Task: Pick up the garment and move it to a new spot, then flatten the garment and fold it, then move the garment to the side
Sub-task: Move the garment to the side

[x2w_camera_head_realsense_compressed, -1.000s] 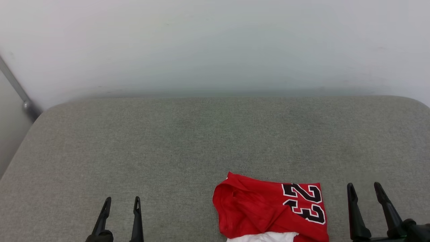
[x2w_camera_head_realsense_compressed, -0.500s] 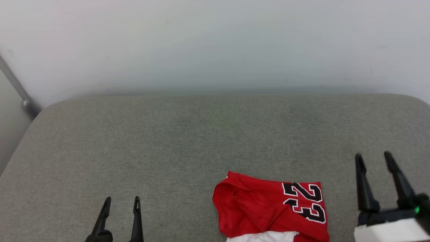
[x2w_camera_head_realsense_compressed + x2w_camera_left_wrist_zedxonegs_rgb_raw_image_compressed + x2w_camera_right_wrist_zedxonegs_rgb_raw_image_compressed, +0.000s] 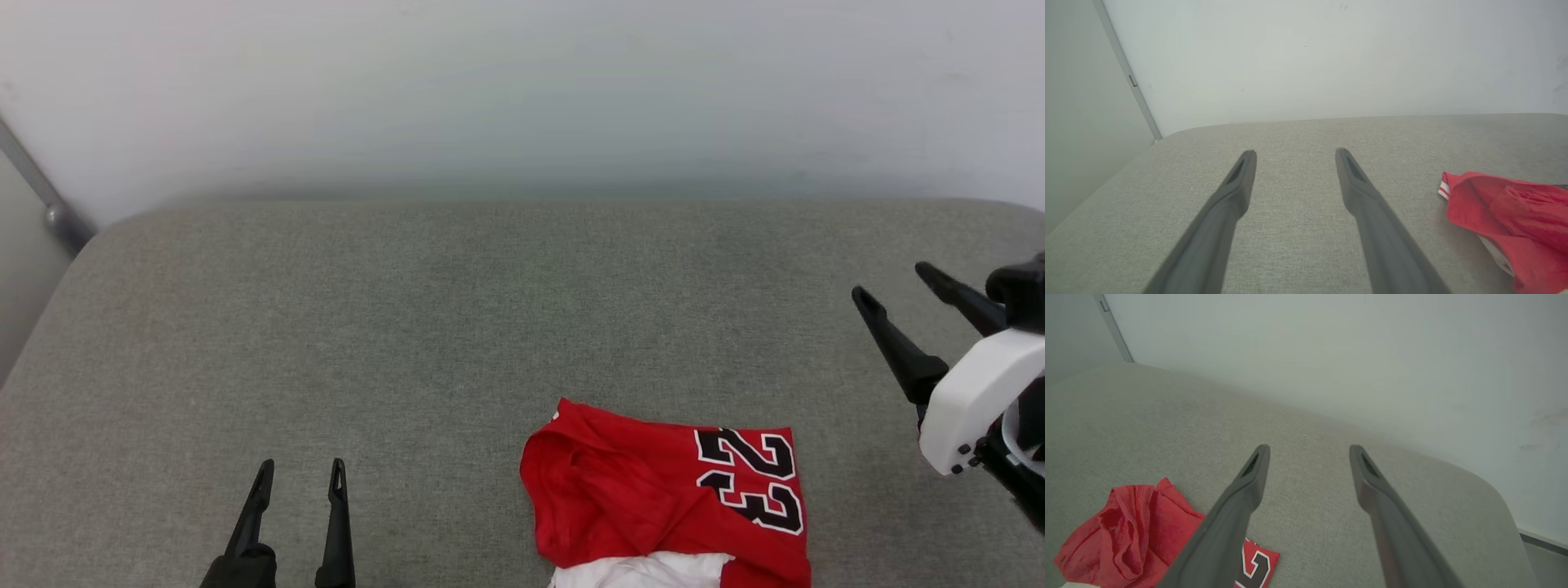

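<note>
A grey fabric-covered cushion (image 3: 457,310) with rounded far corners sits against a plain white wall (image 3: 522,98). A slim metal bar (image 3: 37,192) slants down the wall to the cushion's far left corner. The garment (image 3: 653,498), a red T-shirt, lies crumpled in a loose heap at the cushion's near edge, somewhat right of the middle. A black number 23 (image 3: 755,490) outlined in white shows on its right side, turned sideways, and a patch of white fabric (image 3: 645,572) peeks out at the near edge. In the left wrist view, a bit of red-and-white striped trim shows at the garment's far left corner. The left gripper (image 3: 300,469) sits at the near edge left of the middle, well apart from the garment, with its two dark fingers pointing towards the wall. Its jaws are spread and hold nothing. The right gripper (image 3: 891,280) is at the cushion's right edge, farther back than the garment and clear of it. Its fingers are angled towards the far left, with its white wrist housing (image 3: 976,400) behind them. Its jaws are also parted and empty. In both wrist views only bare grey fabric lies between the fingers.
</note>
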Controlling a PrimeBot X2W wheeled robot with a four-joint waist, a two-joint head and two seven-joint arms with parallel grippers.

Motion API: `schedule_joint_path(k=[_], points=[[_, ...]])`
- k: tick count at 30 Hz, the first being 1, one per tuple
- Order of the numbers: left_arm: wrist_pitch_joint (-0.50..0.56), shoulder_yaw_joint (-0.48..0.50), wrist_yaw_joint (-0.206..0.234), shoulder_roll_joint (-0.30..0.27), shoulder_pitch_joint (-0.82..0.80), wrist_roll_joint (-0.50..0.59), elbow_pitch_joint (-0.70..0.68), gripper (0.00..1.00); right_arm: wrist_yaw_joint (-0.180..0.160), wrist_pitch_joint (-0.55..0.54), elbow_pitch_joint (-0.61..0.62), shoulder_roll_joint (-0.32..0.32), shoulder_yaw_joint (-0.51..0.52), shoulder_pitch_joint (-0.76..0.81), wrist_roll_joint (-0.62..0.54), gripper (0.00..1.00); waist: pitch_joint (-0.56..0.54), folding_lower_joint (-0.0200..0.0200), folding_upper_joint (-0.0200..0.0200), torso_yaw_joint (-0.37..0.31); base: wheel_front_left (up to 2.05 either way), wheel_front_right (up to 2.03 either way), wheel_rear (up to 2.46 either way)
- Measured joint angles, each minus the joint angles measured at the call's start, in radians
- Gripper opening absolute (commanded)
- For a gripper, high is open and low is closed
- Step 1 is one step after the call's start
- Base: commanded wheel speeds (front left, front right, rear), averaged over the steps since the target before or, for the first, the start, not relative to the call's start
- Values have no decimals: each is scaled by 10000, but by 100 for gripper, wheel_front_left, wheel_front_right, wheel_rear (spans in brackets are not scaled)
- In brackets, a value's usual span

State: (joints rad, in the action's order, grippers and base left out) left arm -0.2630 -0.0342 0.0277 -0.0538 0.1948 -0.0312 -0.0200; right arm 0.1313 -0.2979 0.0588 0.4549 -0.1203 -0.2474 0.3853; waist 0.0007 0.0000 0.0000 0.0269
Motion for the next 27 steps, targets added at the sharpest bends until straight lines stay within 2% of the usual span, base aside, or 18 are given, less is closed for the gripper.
schedule_joint_path(k=[8, 12, 14, 17, 27], points=[[0, -65, 13, 13, -366, -59, -127, 100, -2, -5049, -249, 2015, -1106, -534, 3135, 100, 578, 0, 0, 97, 0, 0, 0], [0, -151, -4, 19, -656, -71, -167, 100, -2, -6748, -577, 2443, -1166, -353, 4552, 100, 911, 0, 0, 207, 0, 0, 0], [0, -176, -10, 19, -807, -86, -198, 100, -2, -7158, -756, 2439, -955, -128, 5032, 100, 1117, 0, 0, 278, 0, 0, 0], [0, -173, -31, 21, -1120, -102, -222, 100, -4, -7457, -1087, 1983, -472, 22, 5687, 100, 1501, 0, 0, 384, 0, 0, 0], [0, -516, -81, 25, -2104, -196, -347, 100, -2, -7875, -1300, 1124, -305, 340, 6251, 100, 2978, 1, 0, 870, 0, 0, 0]])
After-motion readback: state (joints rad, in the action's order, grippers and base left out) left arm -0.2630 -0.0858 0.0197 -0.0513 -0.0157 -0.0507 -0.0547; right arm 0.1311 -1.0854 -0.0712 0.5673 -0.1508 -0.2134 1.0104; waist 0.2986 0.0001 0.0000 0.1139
